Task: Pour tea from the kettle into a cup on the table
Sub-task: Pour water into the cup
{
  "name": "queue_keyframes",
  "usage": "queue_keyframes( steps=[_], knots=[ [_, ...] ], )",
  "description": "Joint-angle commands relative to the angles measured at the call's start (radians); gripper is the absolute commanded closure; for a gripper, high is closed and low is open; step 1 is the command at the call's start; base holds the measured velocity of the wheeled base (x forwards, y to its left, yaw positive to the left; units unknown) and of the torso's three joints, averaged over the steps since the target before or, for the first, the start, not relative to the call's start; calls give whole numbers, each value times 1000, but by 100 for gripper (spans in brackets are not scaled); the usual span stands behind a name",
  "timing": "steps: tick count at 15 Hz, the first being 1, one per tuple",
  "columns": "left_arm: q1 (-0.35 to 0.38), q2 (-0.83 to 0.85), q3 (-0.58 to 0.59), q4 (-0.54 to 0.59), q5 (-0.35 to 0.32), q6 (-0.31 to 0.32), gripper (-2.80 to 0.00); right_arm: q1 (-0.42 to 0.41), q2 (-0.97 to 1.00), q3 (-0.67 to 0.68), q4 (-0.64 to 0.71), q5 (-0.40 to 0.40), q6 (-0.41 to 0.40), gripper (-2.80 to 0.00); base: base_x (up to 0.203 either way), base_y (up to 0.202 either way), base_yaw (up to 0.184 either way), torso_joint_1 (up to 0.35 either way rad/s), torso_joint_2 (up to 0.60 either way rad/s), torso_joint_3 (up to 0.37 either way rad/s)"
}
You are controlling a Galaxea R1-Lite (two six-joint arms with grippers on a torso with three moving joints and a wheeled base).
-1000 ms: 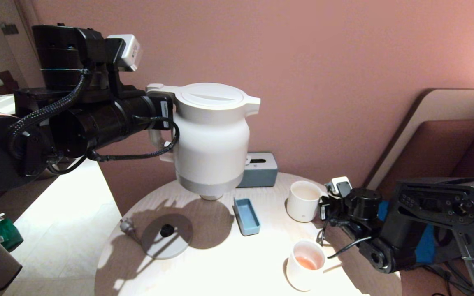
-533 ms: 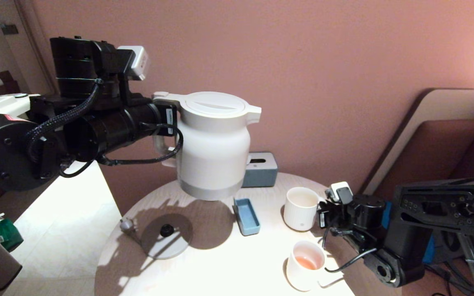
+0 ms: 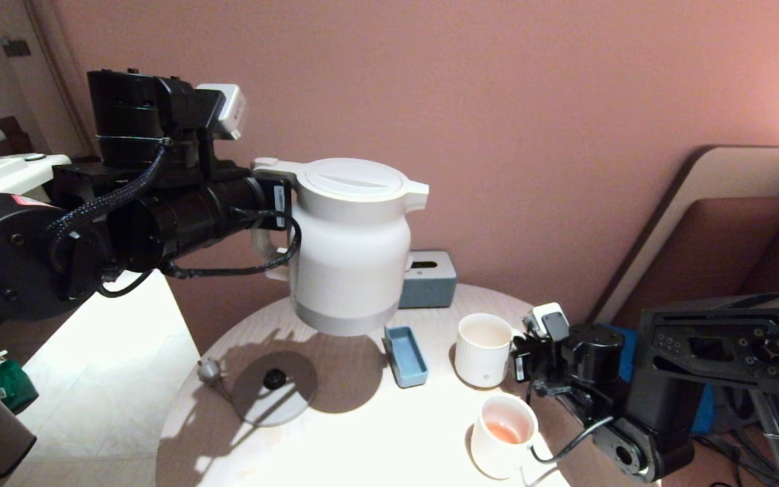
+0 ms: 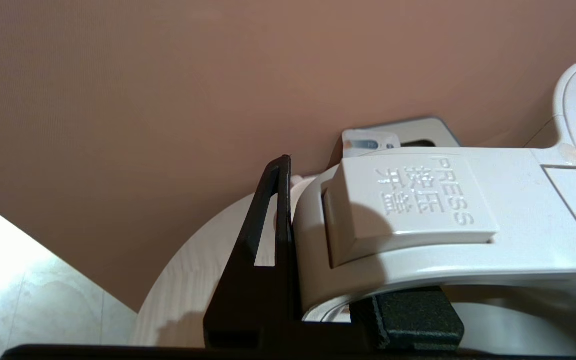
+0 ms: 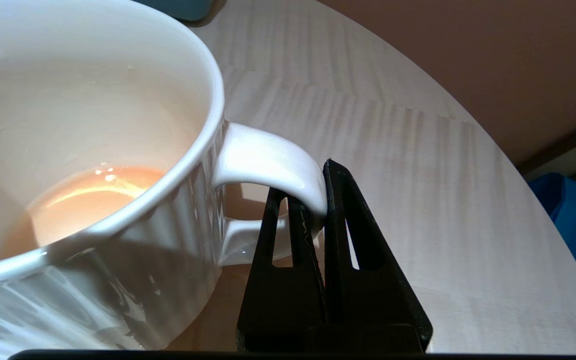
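Left hand (image 4: 318, 300): clamped on the top bar of the kettle's (image 3: 352, 250) loop handle, one black finger (image 4: 268, 235) up against the outside of the bar, beside a PRESS button (image 4: 413, 205). Kettle held upright in the air, clear of the counter (image 3: 362, 433), spout toward the robot's right, lid shut. Its shadow falls just to the right of the grey round base disc (image 3: 274, 387) below it; a plug (image 3: 208, 370) lies just beside the disc.

Right hand (image 5: 318, 210): fingers together on the small loop handle of the cup (image 3: 483, 349), pinching the handle's outer curve. Cup is ribbed and white, upright, sitting on the counter at the right of its middle, below and to the right of the kettle's spout. Wrist view shows a shallow pool of pale orange tea (image 5: 93, 192) in its bottom.

Outward from there: a small blue tray (image 3: 405, 356) lies on the counter between the kettle's shadow and the cup. A second white cup (image 3: 503, 436) stands nearer the robot, apart from the held one, also with a little pinkish liquid. A blue-grey box (image 3: 428, 278) with a white top sits at the far edge of the counter, against the pink wall (image 3: 531, 122), partly hidden by the kettle.
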Motion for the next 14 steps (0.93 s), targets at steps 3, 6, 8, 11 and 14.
queue_keyframes(
  steps=[3,6,8,11,14],
  knots=[
    [0,2,18,-8,2,1,0,24,-1,-1,-15,-1,-1,0,0,0,0,0,0,0],
    [0,1,19,-8,3,1,0,29,-1,2,-15,-1,-1,0,0,0,0,0,0,0],
    [0,1,19,-9,2,1,0,38,-1,3,-15,-1,-3,0,0,0,0,0,0,0],
    [0,-1,19,-7,2,1,0,41,2,-3,-15,-1,-5,0,0,0,0,0,0,0],
    [0,-1,25,-9,2,1,0,47,8,-10,-15,-1,-5,0,0,0,0,0,0,0]
  ],
)
